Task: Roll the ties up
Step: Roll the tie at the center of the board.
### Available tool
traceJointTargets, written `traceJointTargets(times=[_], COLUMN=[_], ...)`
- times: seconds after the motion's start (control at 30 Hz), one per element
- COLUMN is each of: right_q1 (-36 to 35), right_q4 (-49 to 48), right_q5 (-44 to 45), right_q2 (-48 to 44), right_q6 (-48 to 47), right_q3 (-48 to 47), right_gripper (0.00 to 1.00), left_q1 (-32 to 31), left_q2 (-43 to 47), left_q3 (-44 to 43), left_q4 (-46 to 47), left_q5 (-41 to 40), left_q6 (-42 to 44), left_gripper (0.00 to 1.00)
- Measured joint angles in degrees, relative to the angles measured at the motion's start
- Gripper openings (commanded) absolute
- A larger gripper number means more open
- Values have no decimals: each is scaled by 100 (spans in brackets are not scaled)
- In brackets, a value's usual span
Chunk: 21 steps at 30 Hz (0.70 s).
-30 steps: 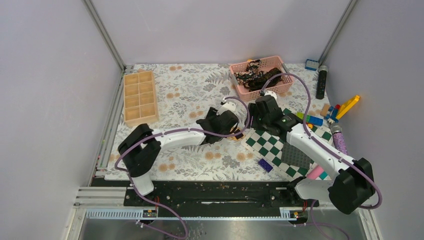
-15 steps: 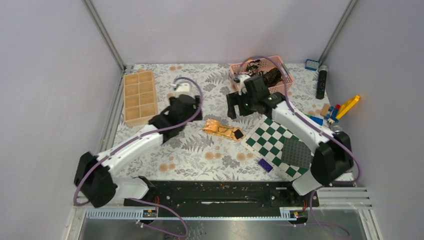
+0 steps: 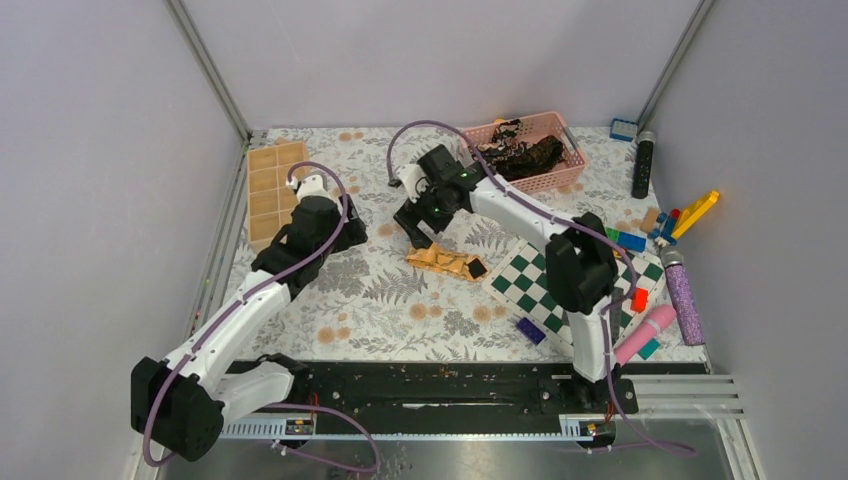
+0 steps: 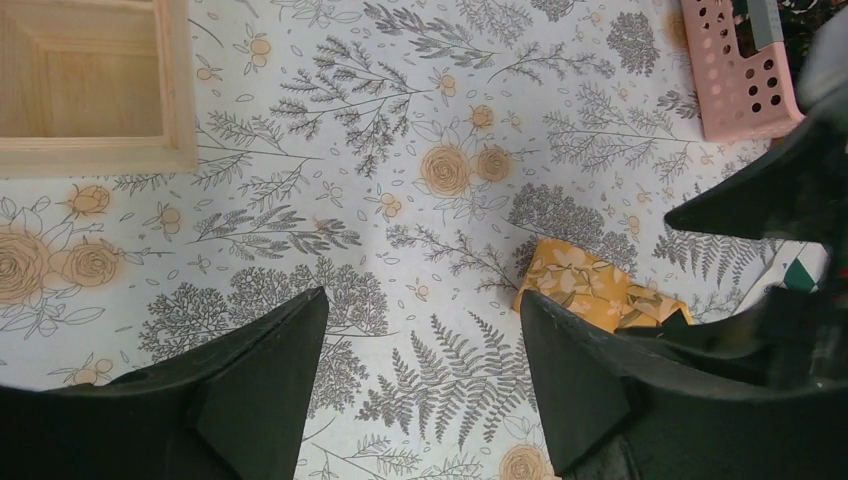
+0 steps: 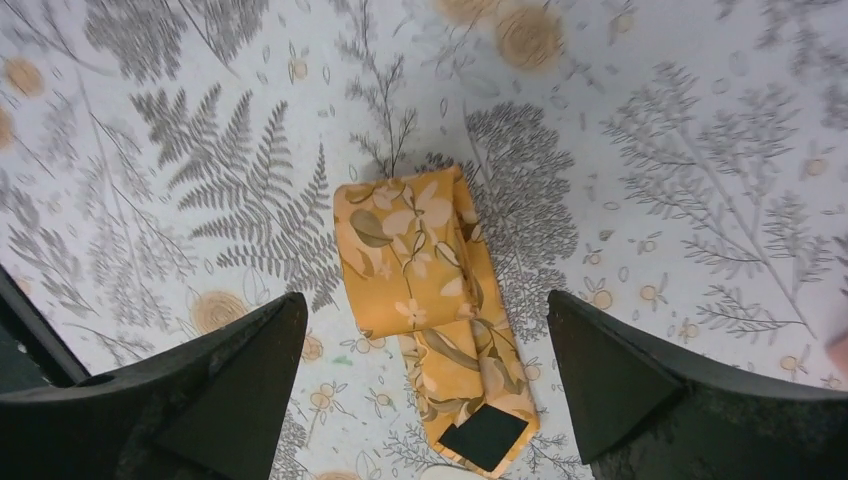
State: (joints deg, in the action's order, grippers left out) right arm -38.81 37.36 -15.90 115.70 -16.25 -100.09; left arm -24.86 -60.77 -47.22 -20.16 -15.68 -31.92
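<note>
Just off the left corner of the checkered board (image 3: 520, 285), on the flowered table cover (image 3: 400, 310), we find the golden tie (image 3: 447, 262). There is only one, folded on itself into a short, flat bundle, with a small black patch at the end nearest the board. We cannot tell whether that end touches the board.

The right gripper (image 5: 425, 300) hangs over the bundle's other end, the one farther from the board. In its wrist view the tie lies straight between the two fingers. Bare cover shows on either side of the cloth, so the jaws stand spread wide and hold nothing.

The left gripper (image 4: 422, 298) is farther to the left of the board, well apart from the tie. In its own view the tie lies off beyond one finger and is partly hidden by it. Only the printed cover lies between its fingers, so its jaws too are parted and empty.

Beyond the board, toward the far wall, stands one pink basket (image 3: 555, 180) with dark ties (image 3: 520, 158) heaped inside. They are tangled, and we cannot count them. Far to the left of the board, past both grippers, lies one wooden tray (image 3: 265, 185) split into compartments.
</note>
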Motion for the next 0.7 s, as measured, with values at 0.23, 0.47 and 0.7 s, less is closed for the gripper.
traceJointTargets(times=[0.23, 0.47, 0.7], right_q1=[-140, -199, -289], right_q4=[424, 463, 474], right_q5=[-9, -4, 7], right_q2=[699, 911, 940], right_q6=[-496, -636, -717], right_q3=[-306, -378, -378], right_gripper=[98, 98, 98], left_q1=[144, 208, 236], left_q2=[153, 153, 153], left_q3=[103, 125, 190], left_q4=[-76, -79, -76], left_q5=[155, 254, 350], left_q6=[-9, -9, -11], left_gripper=[73, 73, 73])
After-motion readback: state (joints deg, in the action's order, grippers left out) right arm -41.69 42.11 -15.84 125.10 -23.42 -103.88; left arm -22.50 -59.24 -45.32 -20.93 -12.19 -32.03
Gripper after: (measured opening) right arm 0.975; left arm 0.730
